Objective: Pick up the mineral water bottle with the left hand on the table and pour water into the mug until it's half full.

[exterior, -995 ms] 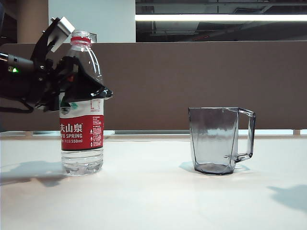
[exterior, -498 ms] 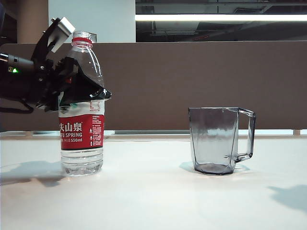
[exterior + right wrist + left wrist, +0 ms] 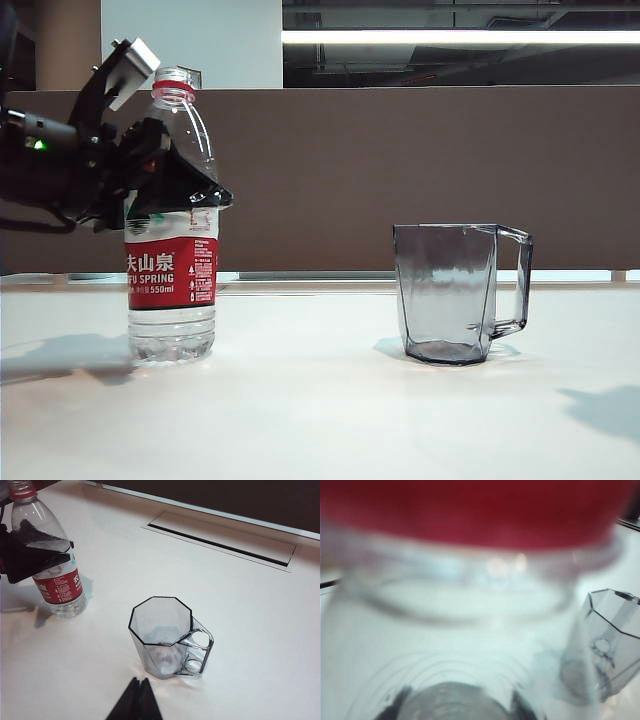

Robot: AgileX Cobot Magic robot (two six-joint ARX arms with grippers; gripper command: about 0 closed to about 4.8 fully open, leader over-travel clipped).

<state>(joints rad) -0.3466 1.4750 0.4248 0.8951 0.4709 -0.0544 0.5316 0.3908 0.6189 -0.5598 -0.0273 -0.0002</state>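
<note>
Left gripper: my black fingers are clamped round the mineral water bottle, just above its red label, at the left of the exterior view.
Grip height: I've got it at the shoulder, below the red neck ring; the cap is off and the mouth is bare.
Bottle: upright, base down on the table or barely off it, I can't tell which.
Water: a clear band shows in the ribbed bottom section under the label.
Left wrist view: all bottle up close and blurred, red band across it, with the mug off to one side.
Mug: standing upright on the table, well apart from the bottle, handle pointing away from it; it looks empty from above.
Right gripper: hovering above the table near the mug, fingertips pressed together on nothing.
Table detail: a long covered slot sits beyond the mug.
</note>
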